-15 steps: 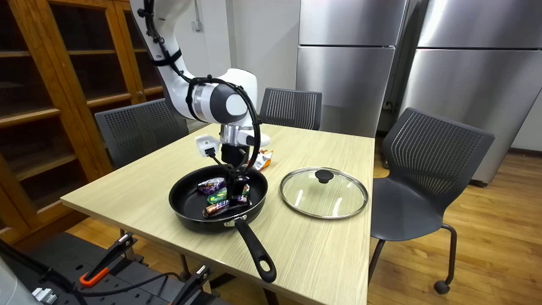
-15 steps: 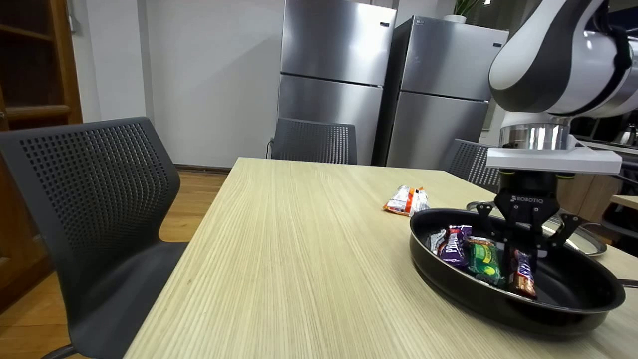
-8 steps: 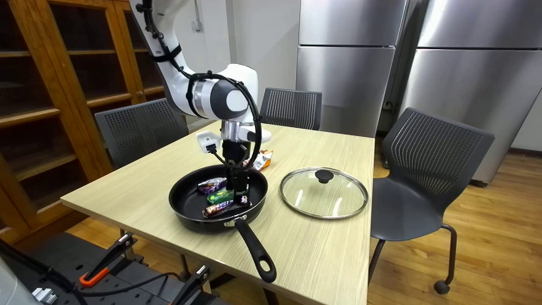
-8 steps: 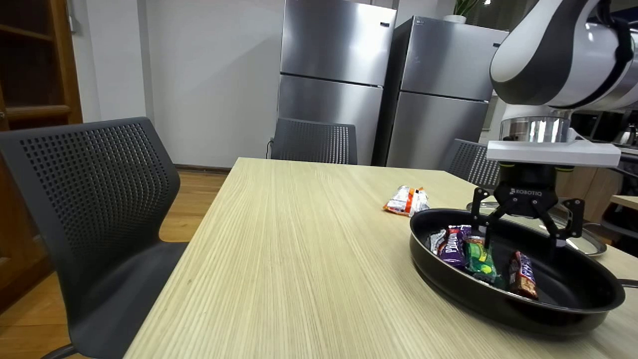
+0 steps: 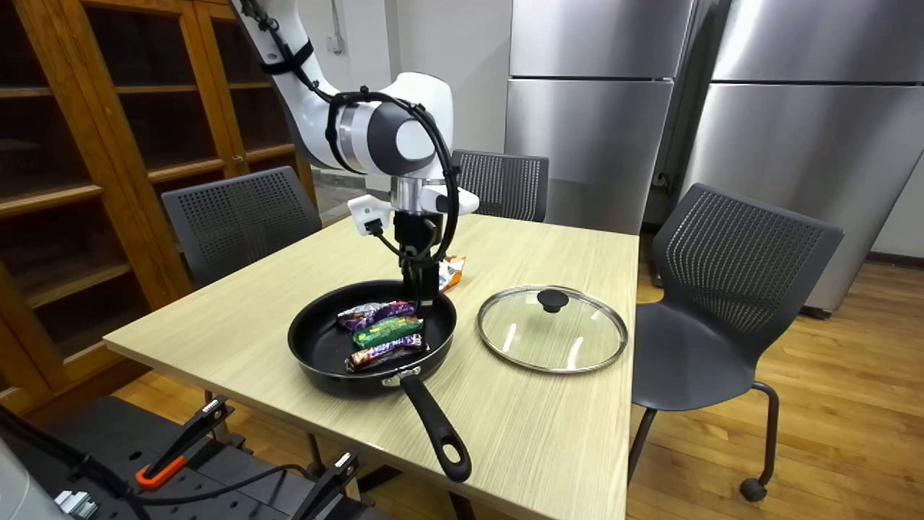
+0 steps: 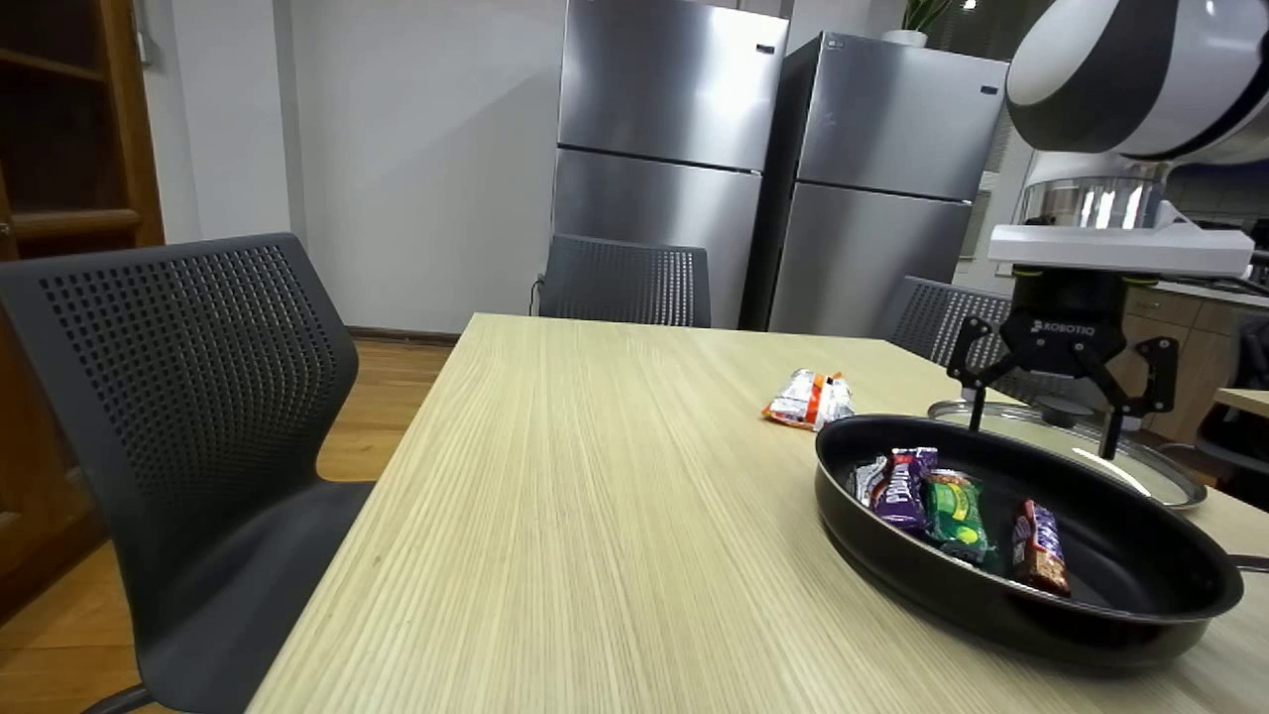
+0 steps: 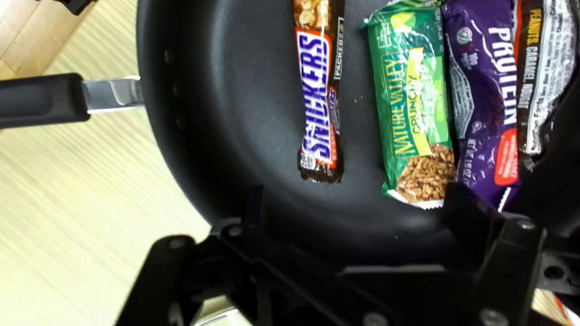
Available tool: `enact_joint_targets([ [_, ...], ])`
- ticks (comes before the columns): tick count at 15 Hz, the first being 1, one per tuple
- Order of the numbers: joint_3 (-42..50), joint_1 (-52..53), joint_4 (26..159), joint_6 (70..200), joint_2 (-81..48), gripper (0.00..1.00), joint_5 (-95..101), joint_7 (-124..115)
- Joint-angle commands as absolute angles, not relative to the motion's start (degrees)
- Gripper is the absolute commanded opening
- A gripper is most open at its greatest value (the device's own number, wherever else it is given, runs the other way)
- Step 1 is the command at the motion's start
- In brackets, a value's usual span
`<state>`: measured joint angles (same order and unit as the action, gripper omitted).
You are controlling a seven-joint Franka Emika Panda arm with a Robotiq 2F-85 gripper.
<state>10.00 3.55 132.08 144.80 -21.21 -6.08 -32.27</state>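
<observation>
Your hand (image 6: 1043, 441) has come up out of the black pan (image 5: 325, 354) over the past second, and its fingers (image 7: 469, 217), which closely straddled the Snickers bar (image 7: 319, 99) then, have spread. They now stand wide apart, and you have them raised above the pan near its rim, higher than the bars.

You can see the Snickers bar lying flat on the floor of the pan, the closest of the bars to the handle (image 5: 433, 425). A gap sets it off from the green bar (image 7: 410, 104). Just beside that one lies the purple bar (image 7: 485, 90), one end partly hidden by a finger in your wrist view, and close along it a brown-and-white bar (image 7: 548, 81).

On the desk (image 6: 595, 516) near the pan, you have the glass lid (image 5: 552, 334) resting flat, its dark knob (image 5: 552, 299) upward. In an exterior view, a white-and-orange packet (image 6: 810, 399) lies on the desk just beyond the pan's rim.
</observation>
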Motion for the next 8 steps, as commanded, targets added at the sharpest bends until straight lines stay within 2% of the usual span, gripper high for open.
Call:
enact_joint_targets([
  [1, 10.7, 2.3, 133.3, 144.4, -16.9, 1.00, -5.5, -32.1],
  [8, 12.3, 0.5, 131.1, 143.2, -15.3, 1.00, -5.0, -33.4],
])
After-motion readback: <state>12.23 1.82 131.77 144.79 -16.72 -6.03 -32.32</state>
